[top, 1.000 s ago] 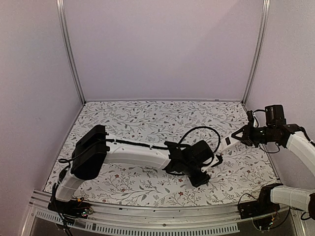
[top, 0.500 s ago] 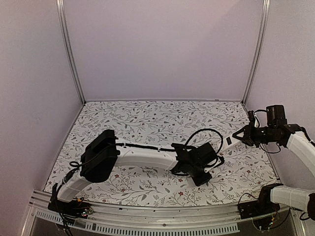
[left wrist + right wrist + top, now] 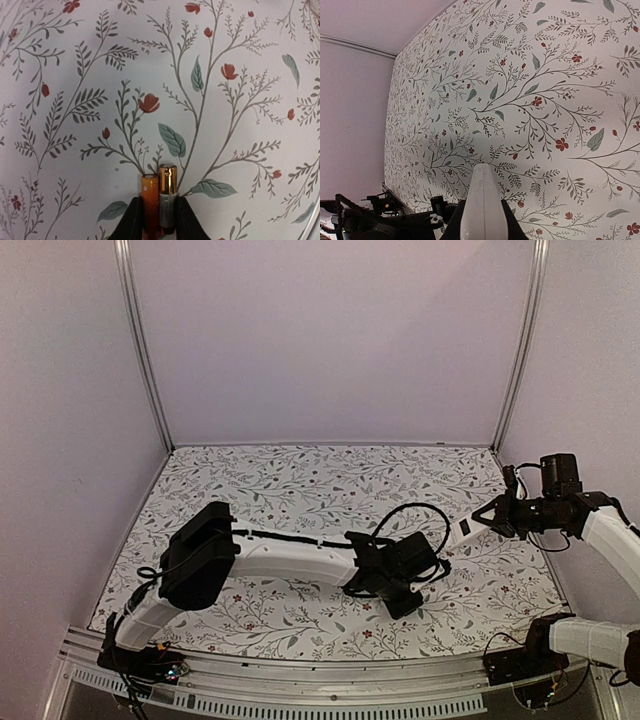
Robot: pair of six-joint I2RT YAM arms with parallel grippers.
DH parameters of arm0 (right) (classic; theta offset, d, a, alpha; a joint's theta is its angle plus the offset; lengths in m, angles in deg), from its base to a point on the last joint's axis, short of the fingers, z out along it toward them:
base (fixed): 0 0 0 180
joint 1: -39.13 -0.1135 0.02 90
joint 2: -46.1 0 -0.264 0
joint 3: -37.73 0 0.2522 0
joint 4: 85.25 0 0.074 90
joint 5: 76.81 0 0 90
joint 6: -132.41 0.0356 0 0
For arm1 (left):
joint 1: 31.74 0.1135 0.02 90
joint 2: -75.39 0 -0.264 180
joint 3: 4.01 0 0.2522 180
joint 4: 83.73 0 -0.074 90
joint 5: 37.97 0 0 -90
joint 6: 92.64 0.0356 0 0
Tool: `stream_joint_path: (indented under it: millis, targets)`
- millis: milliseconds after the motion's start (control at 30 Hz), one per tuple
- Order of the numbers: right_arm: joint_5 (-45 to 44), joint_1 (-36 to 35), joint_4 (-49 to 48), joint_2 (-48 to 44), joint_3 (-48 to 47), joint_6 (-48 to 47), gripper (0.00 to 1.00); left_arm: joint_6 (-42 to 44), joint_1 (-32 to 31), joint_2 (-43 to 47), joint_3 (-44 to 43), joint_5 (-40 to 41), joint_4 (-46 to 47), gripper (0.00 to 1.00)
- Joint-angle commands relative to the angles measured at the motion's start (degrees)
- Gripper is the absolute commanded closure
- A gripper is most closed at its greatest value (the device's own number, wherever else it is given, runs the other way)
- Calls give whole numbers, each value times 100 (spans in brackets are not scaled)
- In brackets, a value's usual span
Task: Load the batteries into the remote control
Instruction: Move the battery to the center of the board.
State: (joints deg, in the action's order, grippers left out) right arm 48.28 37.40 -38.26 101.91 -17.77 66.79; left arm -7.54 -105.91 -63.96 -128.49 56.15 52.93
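The left fingers (image 3: 132,223), matte black and tapering, are clamped on the batteries (image 3: 159,197). These are two slim cylinders pressed side by side, their ends poking out past the fingertips. One wears a plain orange jacket. The other is dark-bodied with a shiny copper-gold end, and its print is too small to read. Beneath them lies the worktop (image 3: 240,100), a smooth pale cloth printed with grey-green sprigs and small red flowers. Whether the batteries touch it I cannot tell.

Seen from above, these fingers sit low near the middle of the worktop's near side, with a black cable (image 3: 412,508) looping over the wrist. Against half a second ago, the left arm has drawn back slightly to the left.

Farther off, at the right edge, the right fingers (image 3: 506,227) are closed around the remote control (image 3: 480,210) and hold it above the cloth. It is a slim white slab with a rounded nose, and from above a small dark rectangle shows on it. That arm sits where it was.

Behind stand plain lilac walls (image 3: 330,340) and brushed-metal posts (image 3: 140,350).
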Motion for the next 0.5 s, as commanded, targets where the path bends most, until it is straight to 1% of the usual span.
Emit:
stream_joint_path:
  millis: [0, 200, 267, 467]
  targets:
    - [161, 37, -51, 72, -72, -76, 100, -66, 141, 238, 660, 32, -554, 81]
    - [355, 40, -247, 203, -37, -27, 100, -213, 452, 803, 1649, -28, -362, 83]
    - [453, 40, -321, 264, -24, -22, 100, -312, 587, 1005, 2107, -31, -292, 83]
    - [857, 21, -689, 451, 122, 93, 100, -552, 1084, 1687, 3373, 257, -153, 83]
